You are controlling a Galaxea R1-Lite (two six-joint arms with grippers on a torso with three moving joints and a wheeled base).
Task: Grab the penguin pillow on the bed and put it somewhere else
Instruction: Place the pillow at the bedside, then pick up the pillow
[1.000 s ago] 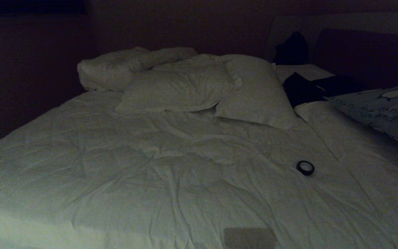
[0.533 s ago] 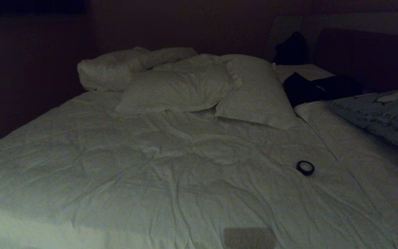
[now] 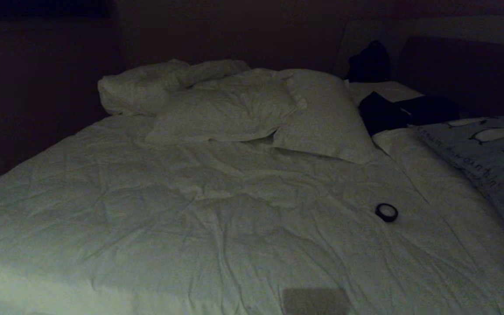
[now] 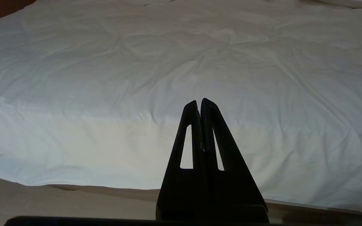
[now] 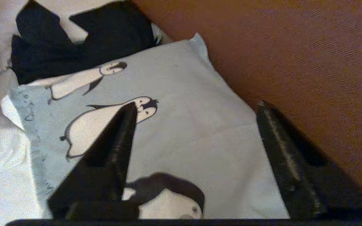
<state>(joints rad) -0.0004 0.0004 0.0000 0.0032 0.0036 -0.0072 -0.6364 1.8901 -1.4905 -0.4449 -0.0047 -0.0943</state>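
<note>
The penguin pillow (image 3: 484, 151) lay flat at the far right edge of the bed (image 3: 217, 227), beside the reddish-brown wall or headboard panel (image 5: 294, 47) and just near of a heap of dark clothing (image 3: 392, 111). The right tool (image 5: 196, 106) hung above the pillow with its two fingers spread wide and nothing between them; one finger (image 5: 115, 147) stood over a printed penguin, the other (image 5: 281, 147) over the pillow's edge by the panel. Whether either finger touched the fabric could not be told. The left tool (image 4: 199, 102) was parked at the near edge of the bed, its fingers pressed together and empty, pointing across the wrinkled white duvet (image 4: 137, 78). Plain white pillows (image 3: 234, 109) were piled at the far side, and a small black ring (image 3: 386, 212) rested on the duvet, right of centre.
</note>
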